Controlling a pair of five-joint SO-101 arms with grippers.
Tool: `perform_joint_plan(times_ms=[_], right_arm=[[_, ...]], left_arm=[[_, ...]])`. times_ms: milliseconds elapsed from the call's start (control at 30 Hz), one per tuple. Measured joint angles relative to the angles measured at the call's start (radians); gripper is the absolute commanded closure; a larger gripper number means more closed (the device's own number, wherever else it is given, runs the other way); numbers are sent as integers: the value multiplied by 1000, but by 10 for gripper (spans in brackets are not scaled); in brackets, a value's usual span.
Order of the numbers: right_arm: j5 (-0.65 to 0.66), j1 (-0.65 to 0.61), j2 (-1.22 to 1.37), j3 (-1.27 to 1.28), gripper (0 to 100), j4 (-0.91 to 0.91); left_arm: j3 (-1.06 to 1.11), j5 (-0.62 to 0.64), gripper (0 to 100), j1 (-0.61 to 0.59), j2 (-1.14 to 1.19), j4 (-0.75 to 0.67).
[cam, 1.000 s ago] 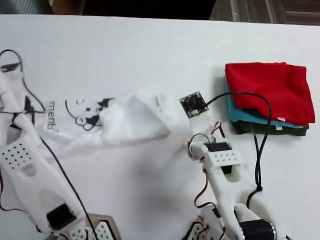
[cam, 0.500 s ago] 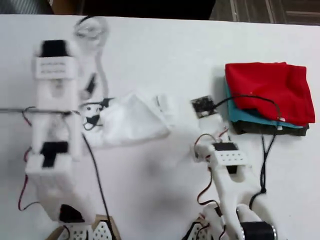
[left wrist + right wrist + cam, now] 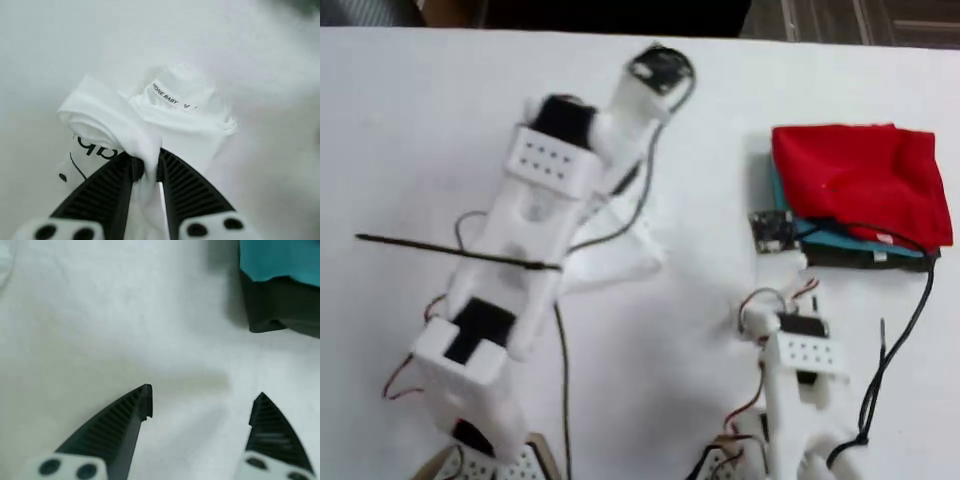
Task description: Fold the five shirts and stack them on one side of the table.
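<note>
Looking through the left wrist view, the left gripper (image 3: 147, 162) has its jaws pinched tight on a fold of the white shirt (image 3: 170, 115). The cloth is bunched into a lump just past the gripper, with a neck label (image 3: 167, 96) facing up and a bit of black print (image 3: 92, 147) peeking out from under one fold. From the high view the left arm (image 3: 535, 220) stretches diagonally from the near edge up toward the middle of the table (image 3: 420, 120), and it covers most of that shirt, so you only get a crumpled white bit sticking out beside it, about mid-table. The right gripper (image 3: 202, 400) is a different story; its jaws are spread wide with nothing between them, hanging over bare tabletop. The right arm (image 3: 800, 360) sits at the near edge on the right side, its front end just beside the stack's near corner. The stack itself is over on the right side of the table; the red shirt (image 3: 860, 180) is on top, a teal shirt (image 3: 840, 238) shows as a strip under it, and at the bottom there's a dark layer (image 3: 850, 258) that's probably another shirt, though I can't really tell from these angles. The white shirt is well apart from the stack.
</note>
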Motion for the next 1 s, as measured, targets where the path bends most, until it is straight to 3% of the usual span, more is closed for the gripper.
perform_joint_plan(times_ms=[233, 567, 800, 1000], right_arm=[[0, 0, -2, 0, 680, 0], [0, -21, -2, 3, 680, -20], [0, -21, -2, 3, 680, -20], [0, -21, -2, 3, 680, -20]], left_arm=[[0, 0, 974, 12, 144, -40], [0, 0, 972, 15, 150, -43], [0, 0, 788, 15, 150, -43], [-153, -57, 819, 14, 152, 92]])
